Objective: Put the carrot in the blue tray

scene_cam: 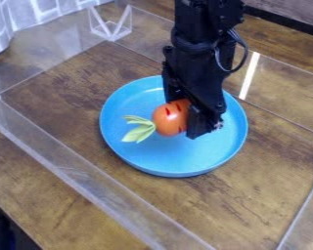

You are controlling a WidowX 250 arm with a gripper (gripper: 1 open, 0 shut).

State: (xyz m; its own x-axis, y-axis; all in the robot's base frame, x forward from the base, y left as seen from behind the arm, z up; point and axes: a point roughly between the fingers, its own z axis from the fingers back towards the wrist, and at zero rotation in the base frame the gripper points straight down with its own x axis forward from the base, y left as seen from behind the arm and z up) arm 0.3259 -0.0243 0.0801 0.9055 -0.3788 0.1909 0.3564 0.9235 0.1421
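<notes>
i'm watching the black robot gripper (186,119) hanging almost straight down over the large round bright blue plastic tray (146,156), its fingers pressed in on the small stubby orange toy carrot (171,118). the carrot is sitting sideways in the grip, its orange body half tucked behind the dark fingers and its light green leafy top (138,128) pointing out toward nine o'clock, drooping a little. the carrot is hovering over the middle of the tray, slightly toward the one o'clock side of centre, and it is sitting very low, near the tray's smooth floor; i cannot tell whether the leaves are touching the blue surface or just above it.

the tray is resting on the dark brown wooden plank tabletop (67,88), roughly in the middle of my view. a clear acrylic barrier (81,186) is running diagonally from nine o'clock down to six o'clock, just beside the tray's lower left rim. at eleven o'clock, well apart from the tray, a small clear plastic stand (111,20) is sitting on the wood. the black arm is rising out of the frame at twelve o'clock, with cables trailing along its right side.
</notes>
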